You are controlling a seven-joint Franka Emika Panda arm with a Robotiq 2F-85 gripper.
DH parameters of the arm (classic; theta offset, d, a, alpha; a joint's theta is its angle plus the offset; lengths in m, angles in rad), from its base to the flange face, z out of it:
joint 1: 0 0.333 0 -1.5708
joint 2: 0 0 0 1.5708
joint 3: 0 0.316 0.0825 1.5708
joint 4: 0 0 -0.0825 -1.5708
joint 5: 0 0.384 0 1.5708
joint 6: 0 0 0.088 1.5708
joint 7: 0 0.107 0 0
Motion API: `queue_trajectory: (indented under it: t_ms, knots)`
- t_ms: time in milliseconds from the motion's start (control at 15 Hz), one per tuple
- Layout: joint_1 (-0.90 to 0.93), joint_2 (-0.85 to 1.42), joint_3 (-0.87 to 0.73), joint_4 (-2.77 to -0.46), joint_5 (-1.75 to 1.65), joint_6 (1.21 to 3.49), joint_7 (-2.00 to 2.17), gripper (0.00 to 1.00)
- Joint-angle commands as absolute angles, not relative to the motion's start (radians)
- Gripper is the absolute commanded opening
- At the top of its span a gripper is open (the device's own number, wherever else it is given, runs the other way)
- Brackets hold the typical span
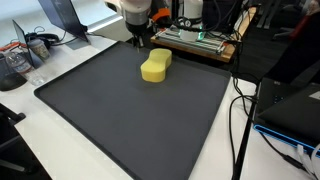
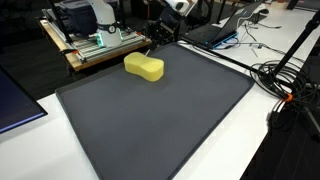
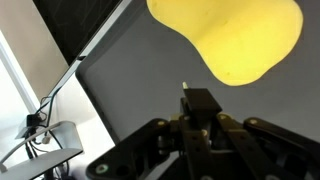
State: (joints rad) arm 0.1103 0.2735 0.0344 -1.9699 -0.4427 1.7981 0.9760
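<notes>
The sponge [image 1: 156, 66] lies flat on the dark mat [image 1: 120, 125] that covers most of the white bench [image 1: 45, 150], in the upper middle of the frame and close to the mat's far edge. It is yellow, peanut-shaped and lying on its broad face, with nothing touching it. In this exterior view the arm [image 1: 135, 12] comes down from the top edge. The jaws hang just up and left of the sponge, over the far rim of the mat, near it but apart. In an exterior view from another side the sponge [image 2: 144, 67] sits upper middle again, with the jaws up and right of it, over the mat [image 2: 160, 120]. Whether their tips touch the mat cannot be told. In the wrist view the sponge [image 3: 228, 35] fills the upper right, its rounded end pointing down toward the fingertips [image 3: 200, 102] at lower centre. A band of bare mat lies between them. The jaws are pressed together there into one dark block and pinch a thin stick. A wooden board [image 1: 195, 42] carrying equipment stands beyond the mat at the top of the frame, and cables [image 1: 240, 120] trail down the right side.
</notes>
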Motion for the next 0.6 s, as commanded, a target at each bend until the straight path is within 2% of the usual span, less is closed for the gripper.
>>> queue_trajectory:
  t_ms: [0,67,533]
  knots:
    - [0.122,0.275,0.021,-1.966,-0.441,1.797,0.974,0.12]
    - [0.121,0.275,0.019,-1.964,-0.442,1.795,0.974,0.03]
    - [0.233,0.382,0.067,-1.892,-0.502,1.778,0.930,0.03]
